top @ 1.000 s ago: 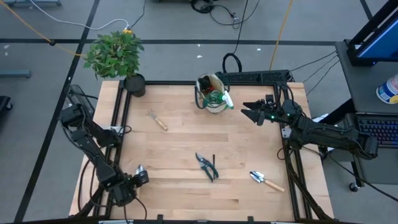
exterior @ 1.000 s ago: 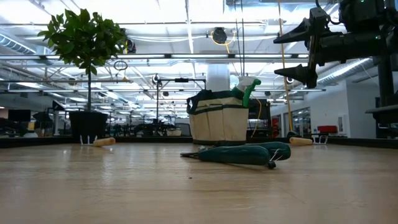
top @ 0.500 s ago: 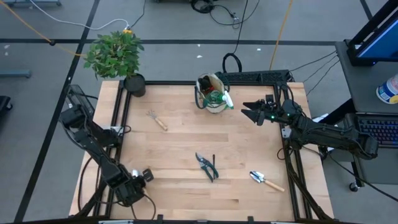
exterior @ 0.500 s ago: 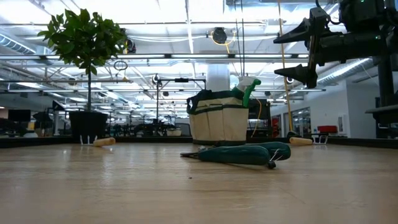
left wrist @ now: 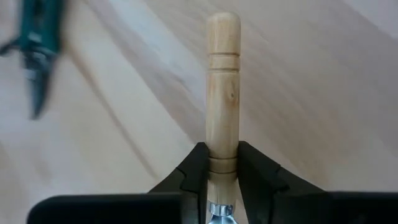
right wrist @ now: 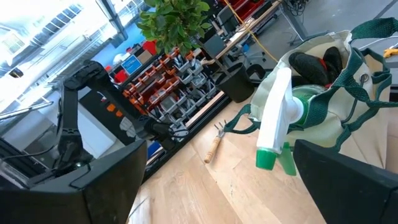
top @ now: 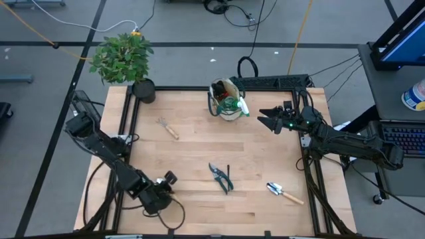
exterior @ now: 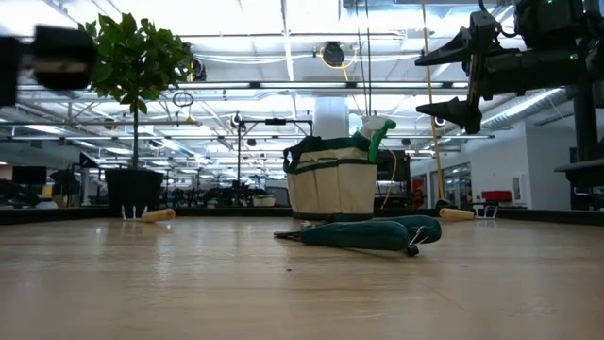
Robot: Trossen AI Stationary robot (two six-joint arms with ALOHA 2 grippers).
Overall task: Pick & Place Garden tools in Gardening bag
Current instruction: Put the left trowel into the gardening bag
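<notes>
A grey floor (top: 60, 79) with dark seam lines surrounds the wooden table (top: 199, 143). At one o'clock, black cables (top: 232, 10) trail across it. At three o'clock stands a desk (top: 392, 86) with a keyboard (top: 406, 139). Strip lights (exterior: 245, 42) run along the ceiling, and shelves of red bins (right wrist: 168, 81) line the far side.

left gripper (top: 166, 180) low over the table's near-left part, arm stretched out from the left edge, dark fingers (left wrist: 193, 168) clamped on a pale wooden tool handle (left wrist: 222, 93), right gripper (top: 265, 119) up high at the far right, fingers spread, holding nothing
</notes>
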